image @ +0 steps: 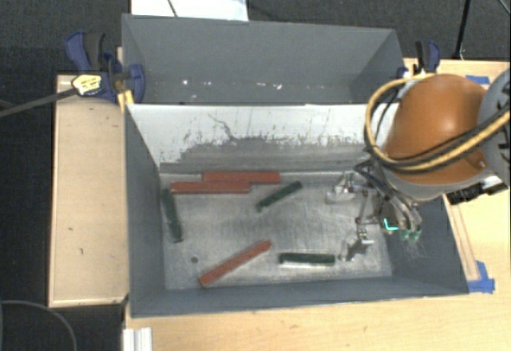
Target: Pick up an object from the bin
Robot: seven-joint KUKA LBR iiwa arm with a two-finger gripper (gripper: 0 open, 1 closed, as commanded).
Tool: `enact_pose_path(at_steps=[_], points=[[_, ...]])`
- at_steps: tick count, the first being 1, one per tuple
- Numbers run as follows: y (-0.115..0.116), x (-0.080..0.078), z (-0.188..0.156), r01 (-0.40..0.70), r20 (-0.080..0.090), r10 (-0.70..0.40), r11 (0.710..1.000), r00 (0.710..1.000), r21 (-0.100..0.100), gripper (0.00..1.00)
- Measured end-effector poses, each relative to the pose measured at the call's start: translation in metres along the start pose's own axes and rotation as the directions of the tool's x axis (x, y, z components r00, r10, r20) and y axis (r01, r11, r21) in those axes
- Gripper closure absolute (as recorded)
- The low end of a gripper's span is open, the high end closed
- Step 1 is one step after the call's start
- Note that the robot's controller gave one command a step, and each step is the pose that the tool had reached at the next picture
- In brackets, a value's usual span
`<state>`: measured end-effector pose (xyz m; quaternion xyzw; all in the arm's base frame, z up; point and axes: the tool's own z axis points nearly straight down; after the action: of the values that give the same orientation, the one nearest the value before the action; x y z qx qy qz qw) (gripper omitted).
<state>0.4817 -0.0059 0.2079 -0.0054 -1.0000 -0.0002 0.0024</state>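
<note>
The arm's rounded orange cover [431, 130] hides the right wall of the grey metal bin [144, 182] and is cut off at the right, and whether the gripper [357, 246] touches the right end of the thin dark green stick [307, 259] is too blurred to tell.

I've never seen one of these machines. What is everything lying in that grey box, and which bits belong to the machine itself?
back red-brown sticks: two, red-brown, side by side along the foot of the back wall
front red-brown stick: one, red-brown, slanted, front left of the floor
left green stick: one, dark green, by the left wall
middle green stick: one, dark green, slanted, mid-floor toward the back
front green stick: one, dark green, front of the floor, nearest the hand
bin: one, grey metal, holding all the sticks
orange cover: one, orange with cables, on the arm at the right
hand: one, metallic, over the floor's right end
</note>
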Motion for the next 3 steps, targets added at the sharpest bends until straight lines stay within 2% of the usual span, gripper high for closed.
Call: enact_pose_path(at_steps=[1, 2, 3], points=[[0.000, -0.002, -0.003, 0.000, 0.007, 0.000, 1.000, 1.000, 0.000, 0.00], [-0.005, -0.007, 0.038, 0.077, 0.014, -0.077, 0.997, 0.997, 0.001, 0.00], [-0.022, 0.000, 0.135, -0.195, 0.010, 0.195, 0.981, 0.981, -0.002, 1.00]])
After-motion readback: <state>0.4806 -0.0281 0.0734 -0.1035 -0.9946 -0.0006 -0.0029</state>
